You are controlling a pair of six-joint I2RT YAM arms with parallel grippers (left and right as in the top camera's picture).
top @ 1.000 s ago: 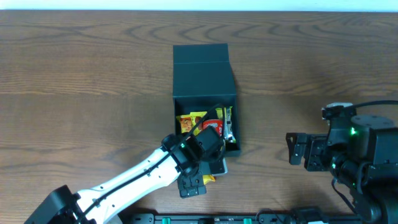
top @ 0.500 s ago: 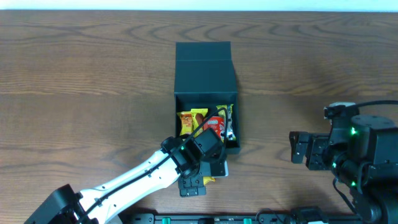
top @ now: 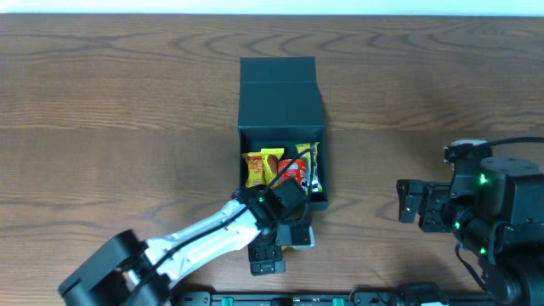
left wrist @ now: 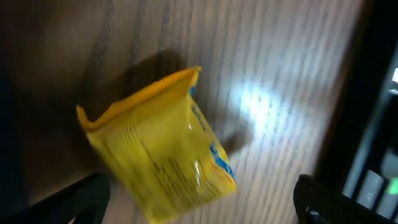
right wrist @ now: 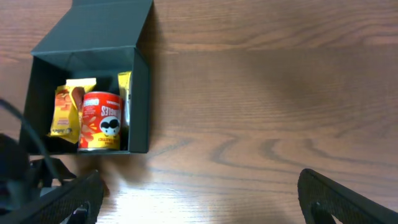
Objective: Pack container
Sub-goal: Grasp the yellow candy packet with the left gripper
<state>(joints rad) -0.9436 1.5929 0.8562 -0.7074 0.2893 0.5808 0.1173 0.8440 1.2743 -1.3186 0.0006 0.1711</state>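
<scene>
Container (top: 279, 95) just beyond open left jaws

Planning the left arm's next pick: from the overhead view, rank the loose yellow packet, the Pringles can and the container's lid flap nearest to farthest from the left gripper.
1. The yellow packet: on the table, between the open jaws of the left gripper.
2. The Pringles can: inside the container, just beyond.
3. The lid flap: at the container's far end.

On the red can (right wrist: 101, 122) inside the container (right wrist: 142, 106): white lettering above a moustached cartoon face, too small to spell out. On the yellow packet (left wrist: 165, 165): blue print along one edge, blurred, unreadable.
</scene>
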